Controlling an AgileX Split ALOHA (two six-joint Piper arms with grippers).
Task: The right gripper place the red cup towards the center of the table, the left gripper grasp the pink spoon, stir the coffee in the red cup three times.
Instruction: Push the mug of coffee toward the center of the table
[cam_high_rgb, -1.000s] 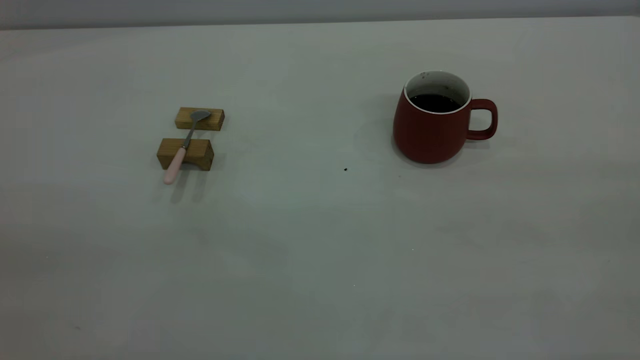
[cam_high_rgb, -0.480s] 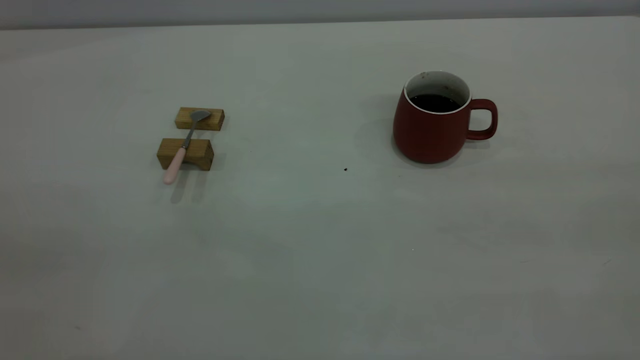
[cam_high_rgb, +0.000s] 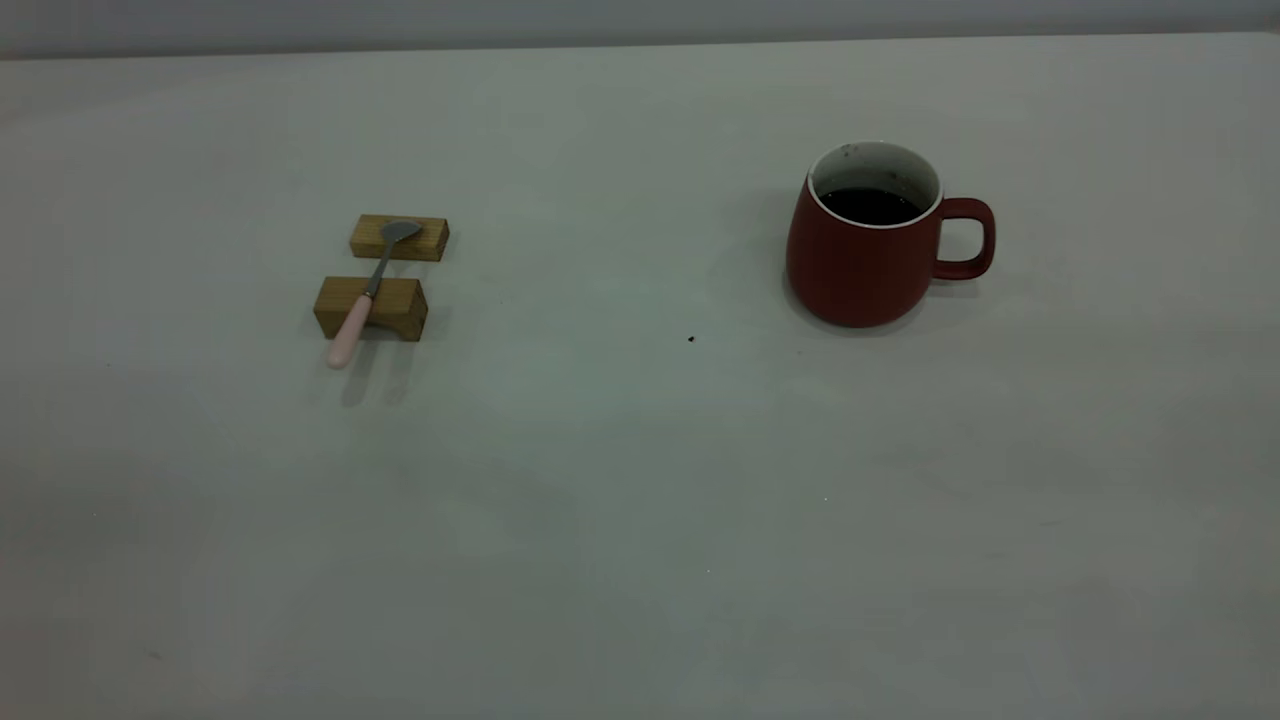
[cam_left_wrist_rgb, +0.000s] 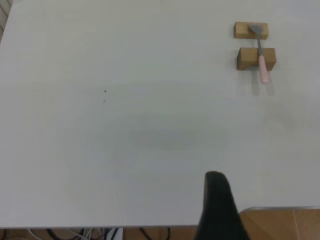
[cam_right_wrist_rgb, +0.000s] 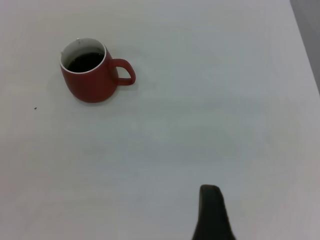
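Unchanged over the last second: cup (cam_high_rgb: 865, 255) at right, spoon (cam_high_rgb: 366, 294) on blocks (cam_high_rgb: 385, 275) at left of counter (cam_high_rgb: 600, 500); end effector states cannot be told; task unstarted.

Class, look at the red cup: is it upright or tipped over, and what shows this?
Upright. The red cup stands on its base on the table, rim facing up, with dark coffee lying level inside.

Red cup (cam_high_rgb: 862, 262) stands upright on the table (cam_high_rgb: 620, 500), right side, handle pointing right. Coffee (cam_high_rgb: 870, 205) inside, dark. Pink spoon (cam_high_rgb: 366, 295) lies across 2 wooden blocks (cam_high_rgb: 385, 275), left side, well apart from cup. No fingers show in the exterior view, so no places from them.
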